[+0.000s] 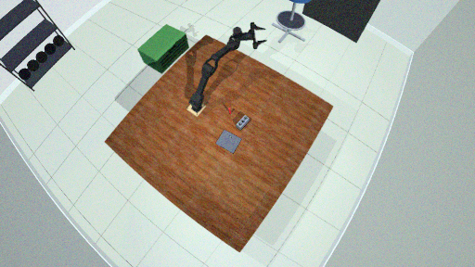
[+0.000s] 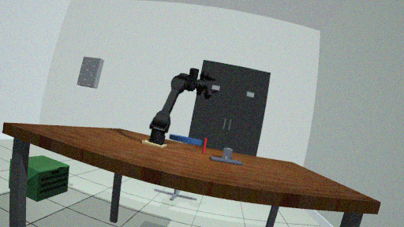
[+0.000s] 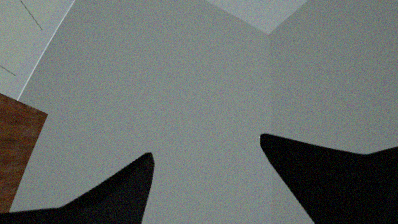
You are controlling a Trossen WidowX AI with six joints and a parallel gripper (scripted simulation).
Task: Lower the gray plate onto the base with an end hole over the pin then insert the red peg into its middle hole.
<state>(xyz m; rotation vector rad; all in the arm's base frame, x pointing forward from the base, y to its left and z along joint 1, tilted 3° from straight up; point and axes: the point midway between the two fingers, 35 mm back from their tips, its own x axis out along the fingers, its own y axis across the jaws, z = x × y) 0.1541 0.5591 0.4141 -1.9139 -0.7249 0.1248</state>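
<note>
Plate (image 1: 242, 121), gray with three holes along its length, lies on the wooden table (image 1: 288, 116) just beyond the flat gray base (image 1: 229, 141), the two close together but apart in the top view. From the exterior view the plate (image 2: 227, 153) appears as a small gray block above the base slab (image 2: 226, 160); whether it touches the base there cannot be told. Red peg (image 1: 228, 109) stands upright on the table near the plate, on the side toward the arm's mount; the exterior view shows it (image 2: 204, 145) as a thin vertical stick. A tan mounting pad (image 1: 191, 110) under the arm sits a little farther off. The arm rises from it and reaches up and away from the parts, and the gripper (image 1: 260, 35) hangs high past the table's far edge, fingers spread wide and grasping nothing. In the wrist view, both dark fingers frame only wall and floor, with a table corner at left. A green crate (image 1: 163, 47) rests on the floor beside the table.
</note>
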